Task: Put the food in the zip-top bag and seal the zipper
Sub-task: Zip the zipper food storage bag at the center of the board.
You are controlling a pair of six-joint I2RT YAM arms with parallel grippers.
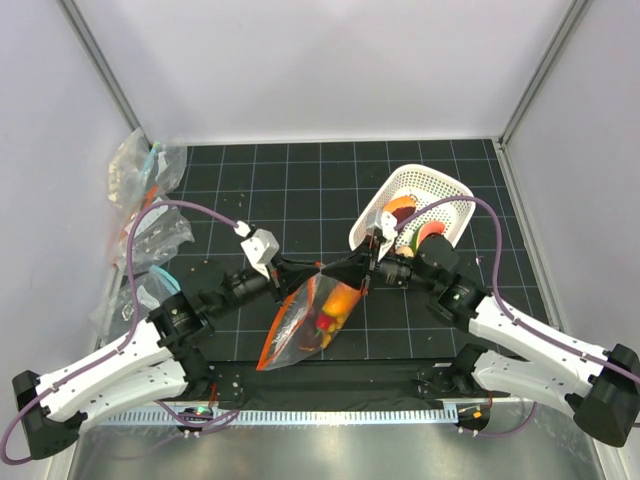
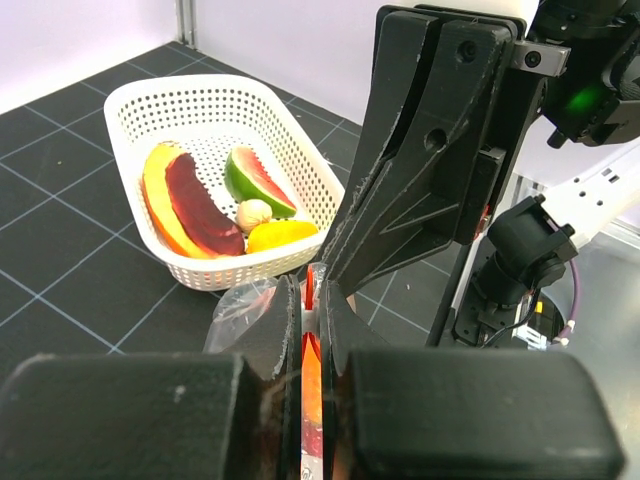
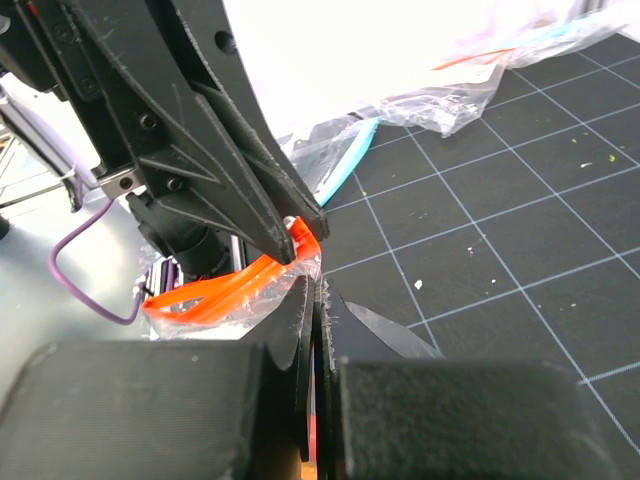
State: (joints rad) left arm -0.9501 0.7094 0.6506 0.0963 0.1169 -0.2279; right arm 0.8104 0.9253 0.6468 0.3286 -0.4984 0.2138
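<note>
The clear zip-top bag (image 1: 305, 325) hangs between both grippers above the mat, with orange and red food (image 1: 338, 303) inside. Its red-orange zipper (image 1: 282, 328) runs down the bag's left edge. My left gripper (image 1: 318, 272) is shut on the zipper strip (image 2: 311, 372), with the white slider (image 2: 310, 320) between its fingertips. My right gripper (image 1: 368, 262) is shut on the bag's edge right beside it. In the right wrist view the zipper (image 3: 215, 290) still gapes in a loop. More food (image 2: 195, 205) lies in the white basket (image 1: 443, 187).
The basket (image 2: 150, 100) holds an orange-and-dark-red slice, a watermelon wedge (image 2: 258, 180), a pale bulb and a yellow piece (image 2: 280, 235). Clear bags with teal marks (image 1: 145, 170) lie along the left wall and show in the right wrist view (image 3: 450, 95).
</note>
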